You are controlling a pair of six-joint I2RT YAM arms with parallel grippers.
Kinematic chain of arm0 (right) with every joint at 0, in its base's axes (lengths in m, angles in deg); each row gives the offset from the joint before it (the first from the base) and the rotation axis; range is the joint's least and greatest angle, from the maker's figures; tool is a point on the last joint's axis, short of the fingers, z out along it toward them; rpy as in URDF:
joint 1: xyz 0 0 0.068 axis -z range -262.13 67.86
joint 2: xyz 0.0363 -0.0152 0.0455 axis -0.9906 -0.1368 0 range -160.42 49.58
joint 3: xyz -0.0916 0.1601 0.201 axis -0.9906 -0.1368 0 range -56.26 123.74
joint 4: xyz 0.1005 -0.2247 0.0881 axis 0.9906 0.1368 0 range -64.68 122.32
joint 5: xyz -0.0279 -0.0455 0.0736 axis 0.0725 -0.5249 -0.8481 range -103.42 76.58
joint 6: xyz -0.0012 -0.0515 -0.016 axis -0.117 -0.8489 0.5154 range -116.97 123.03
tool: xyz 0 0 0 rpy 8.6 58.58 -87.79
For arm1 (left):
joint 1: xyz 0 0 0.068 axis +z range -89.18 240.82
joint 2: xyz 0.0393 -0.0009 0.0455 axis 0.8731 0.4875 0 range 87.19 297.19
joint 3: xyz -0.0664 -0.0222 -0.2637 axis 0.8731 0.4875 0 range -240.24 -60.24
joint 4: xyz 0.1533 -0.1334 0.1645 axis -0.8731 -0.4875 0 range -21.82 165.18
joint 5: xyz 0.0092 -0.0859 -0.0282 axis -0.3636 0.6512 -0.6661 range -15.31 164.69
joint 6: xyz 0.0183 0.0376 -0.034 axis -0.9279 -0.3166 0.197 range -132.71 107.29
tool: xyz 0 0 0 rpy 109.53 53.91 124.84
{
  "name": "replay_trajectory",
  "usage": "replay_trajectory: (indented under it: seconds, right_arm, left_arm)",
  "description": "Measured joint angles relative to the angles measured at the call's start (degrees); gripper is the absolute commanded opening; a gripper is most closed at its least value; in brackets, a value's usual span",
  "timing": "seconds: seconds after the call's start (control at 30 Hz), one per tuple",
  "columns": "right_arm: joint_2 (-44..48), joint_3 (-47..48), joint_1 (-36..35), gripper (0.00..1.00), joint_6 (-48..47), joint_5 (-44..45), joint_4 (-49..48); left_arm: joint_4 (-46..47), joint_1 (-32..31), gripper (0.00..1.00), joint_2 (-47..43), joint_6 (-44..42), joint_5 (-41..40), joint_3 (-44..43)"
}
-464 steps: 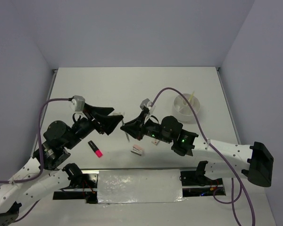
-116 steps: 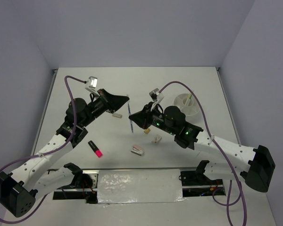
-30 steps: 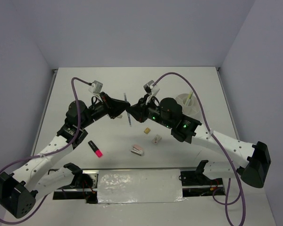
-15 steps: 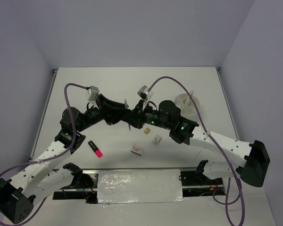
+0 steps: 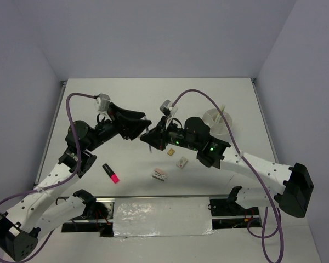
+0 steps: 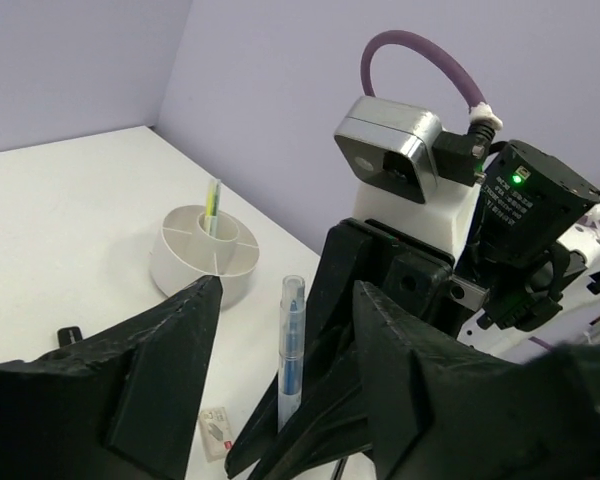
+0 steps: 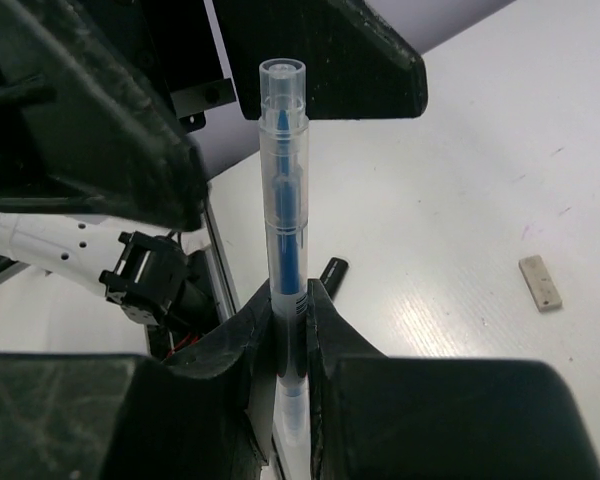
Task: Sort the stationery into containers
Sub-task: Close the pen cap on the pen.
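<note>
While R claw [image 7: 290, 292] clamps clear blue pen [image 7: 283, 190] | L claw [image 6: 288, 300] wide, pen betw jaws

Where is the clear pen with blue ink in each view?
Top external: clear pen is a thin sliver at centre, mostly hidden between both grippers.
Left wrist: clear pen stands upright, lower middle, inside the open left gripper.
Right wrist: clear pen is upright at centre, clamped low.
Shared landmark: the right gripper, shut on it.
</note>
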Motion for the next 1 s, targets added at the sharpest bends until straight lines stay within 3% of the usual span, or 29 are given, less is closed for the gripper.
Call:
replay_trajectory:
  seconds: [0.3, 0.37, 0.4, 0.5, 0.8, 1.0]
  right_arm:
    - [-1.2, 0.0, 0.0, 0.0, -0.1, -0.9, 0.1]
    - [-1.3, 0.0, 0.0, 0.0, -0.2, -1.1, 0.1]
    - [-1.3, 0.1, 0.0, 0.0, -0.2, -1.1, 0.2]
    - [-1.6, 0.3, 0.1, 0.0, -0.5, -0.6, 1.2]
    - [-3.4, 8.6, 0.1, 0.0, -4.4, 1.7, 10.6]
    - [-9.3, 20.7, 0.6, 0.0, -7.4, 1.6, 20.3]
  left_arm:
    - [-1.9, 0.0, 0.44, 0.1, -0.1, -2.3, -0.2]
    - [-2.1, 0.0, 0.34, 0.3, 0.0, -2.4, -0.2]
    - [-2.1, 0.0, 0.21, 0.4, 0.0, -2.3, -0.2]
    - [-2.4, -0.2, 0.0, 1.0, -0.2, -1.9, -0.5]
    - [2.2, 0.1, 0.0, 0.7, 0.0, -2.3, 0.2]
    - [6.8, -2.0, 0.0, -0.1, -2.6, -10.5, 1.5]
